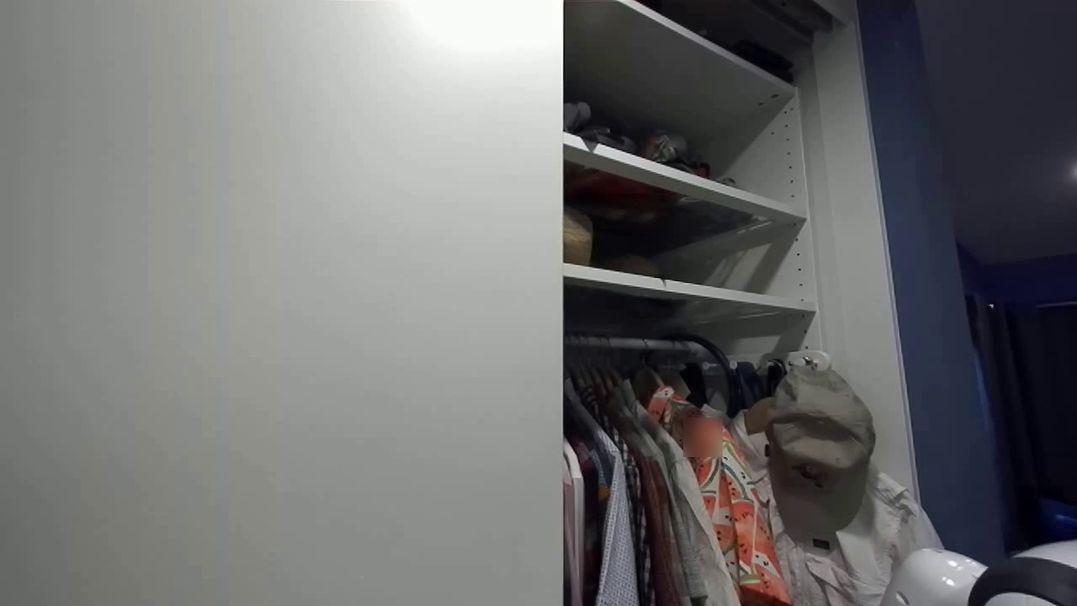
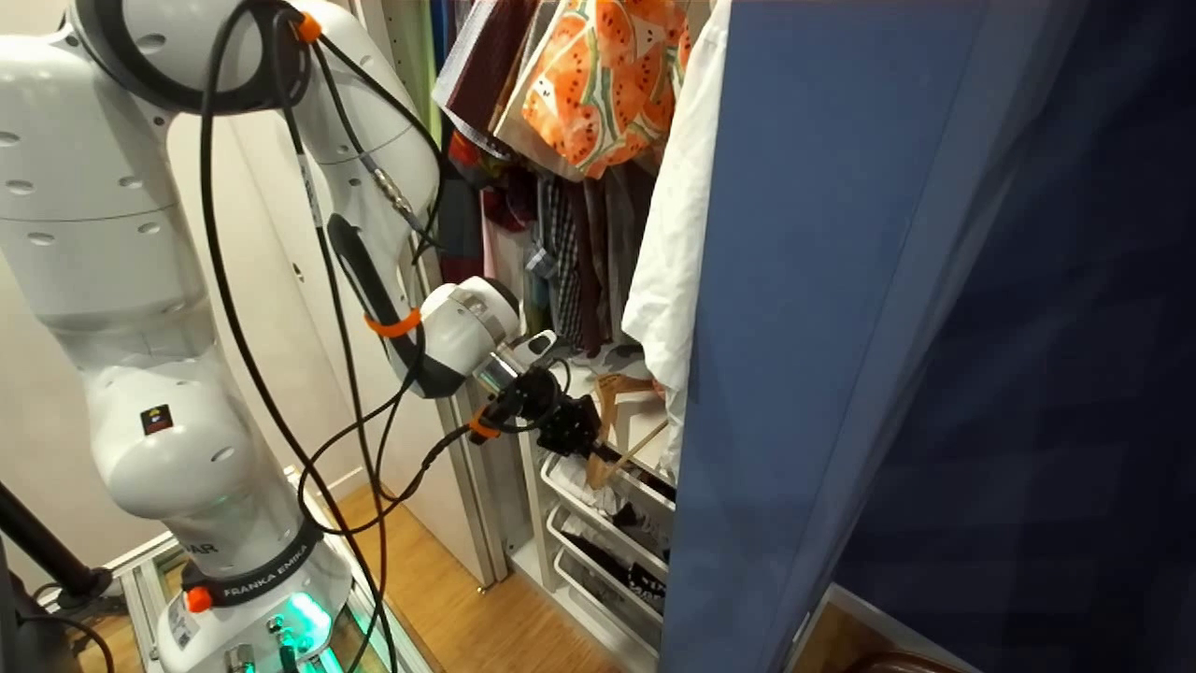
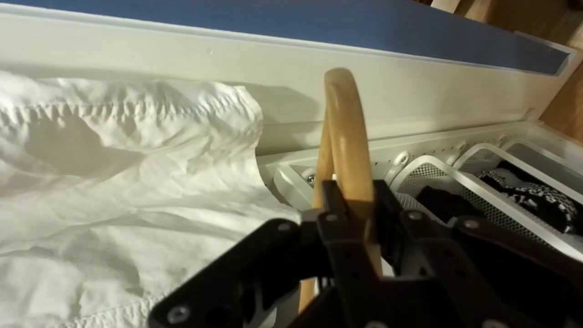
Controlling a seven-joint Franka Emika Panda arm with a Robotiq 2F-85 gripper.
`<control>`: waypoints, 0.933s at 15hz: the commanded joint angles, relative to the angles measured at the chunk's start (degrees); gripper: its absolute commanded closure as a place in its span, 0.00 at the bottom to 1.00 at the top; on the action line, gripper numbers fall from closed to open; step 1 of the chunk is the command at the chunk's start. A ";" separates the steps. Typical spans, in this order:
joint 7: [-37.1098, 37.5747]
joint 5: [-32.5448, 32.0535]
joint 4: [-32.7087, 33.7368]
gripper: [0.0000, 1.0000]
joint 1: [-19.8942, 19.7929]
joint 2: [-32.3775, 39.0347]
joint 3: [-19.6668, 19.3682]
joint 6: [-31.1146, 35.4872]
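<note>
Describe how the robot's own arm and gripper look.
The arm is white and rounded, with black trim. Black cables loop along it, with orange ties. A dark band reading FRANKA EMIKA circles its base, where a green light glows. The gripper is black, with angular linked fingers and visible screws.

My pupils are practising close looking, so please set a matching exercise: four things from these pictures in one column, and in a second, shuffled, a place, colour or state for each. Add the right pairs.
Column one
1. Wooden hanger
2. Cap
3. Printed shirt
4. Mesh drawers

Column two
A. khaki, hanging up
B. white-framed, with dark fabric inside
C. orange, with a watermelon pattern
D. gripped by the end effector

Right pairs: 1-D; 2-A; 3-C; 4-B
</note>
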 commanded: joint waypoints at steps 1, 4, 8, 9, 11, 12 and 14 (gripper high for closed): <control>-0.90 1.08 0.15 0.95 1.00 -0.86 0.31 0.39; -2.61 2.55 0.81 0.95 2.77 0.86 1.12 -5.84; -0.68 2.07 1.17 0.95 7.41 2.56 4.24 -23.04; -1.14 2.34 1.28 0.95 8.44 3.07 5.02 -27.13; -0.77 2.40 1.80 0.95 9.94 4.62 6.17 -34.05; -0.02 2.30 1.68 0.95 9.93 4.42 6.54 -34.06; 1.25 2.72 0.31 0.95 9.10 2.23 7.11 -29.84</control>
